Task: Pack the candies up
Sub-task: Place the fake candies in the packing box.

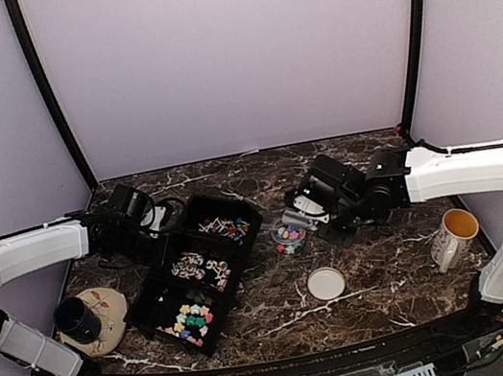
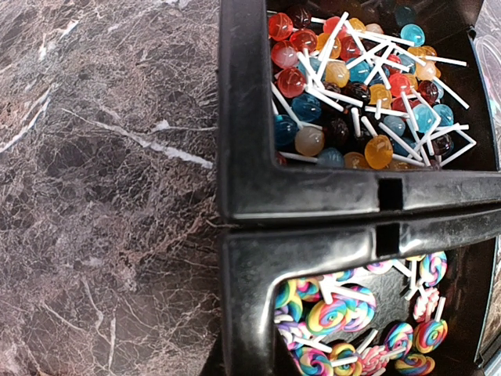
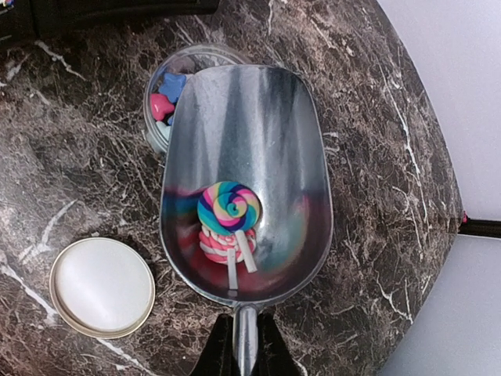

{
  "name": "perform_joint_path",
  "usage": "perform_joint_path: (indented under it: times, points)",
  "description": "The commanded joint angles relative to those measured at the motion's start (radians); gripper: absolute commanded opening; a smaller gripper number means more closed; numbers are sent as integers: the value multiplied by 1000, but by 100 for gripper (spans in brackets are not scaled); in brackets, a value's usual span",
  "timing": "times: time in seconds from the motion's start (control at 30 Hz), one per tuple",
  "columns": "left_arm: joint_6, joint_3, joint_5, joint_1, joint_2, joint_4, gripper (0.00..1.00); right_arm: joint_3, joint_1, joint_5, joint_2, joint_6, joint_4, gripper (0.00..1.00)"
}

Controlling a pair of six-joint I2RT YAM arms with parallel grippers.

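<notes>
My right gripper (image 3: 244, 346) is shut on the handle of a metal scoop (image 3: 258, 117). Two swirl lollipops (image 3: 228, 210) lie in the scoop. The scoop hangs over a small clear jar (image 3: 160, 86) that holds star candies (image 1: 288, 236). A black three-part tray (image 1: 235, 203) holds ball lollipops (image 2: 352, 86), swirl lollipops (image 2: 337, 313) and pastel star candies (image 1: 189, 322). My left gripper (image 1: 151, 227) is shut at the tray's left rim. The left wrist view does not show whether it pinches that rim.
The jar's white lid (image 1: 326, 283) lies on the marble table in front of the jar. A cream mug (image 1: 455, 235) stands at the right. At the near left a dark cup (image 1: 77, 319) sits on a beige plate (image 1: 107, 306).
</notes>
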Motion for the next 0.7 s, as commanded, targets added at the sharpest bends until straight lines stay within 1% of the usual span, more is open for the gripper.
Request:
perform_joint_path:
  times: [0.0,0.43,0.67]
  points:
    - [-34,15,57,4,-59,72,0,62,-4,37,46,16,-107,0]
    - [-35,17,63,4,-49,70,0,210,10,49,163,-9,-271,0]
    - [-35,18,60,3,-47,70,0,278,27,92,214,-15,-341,0]
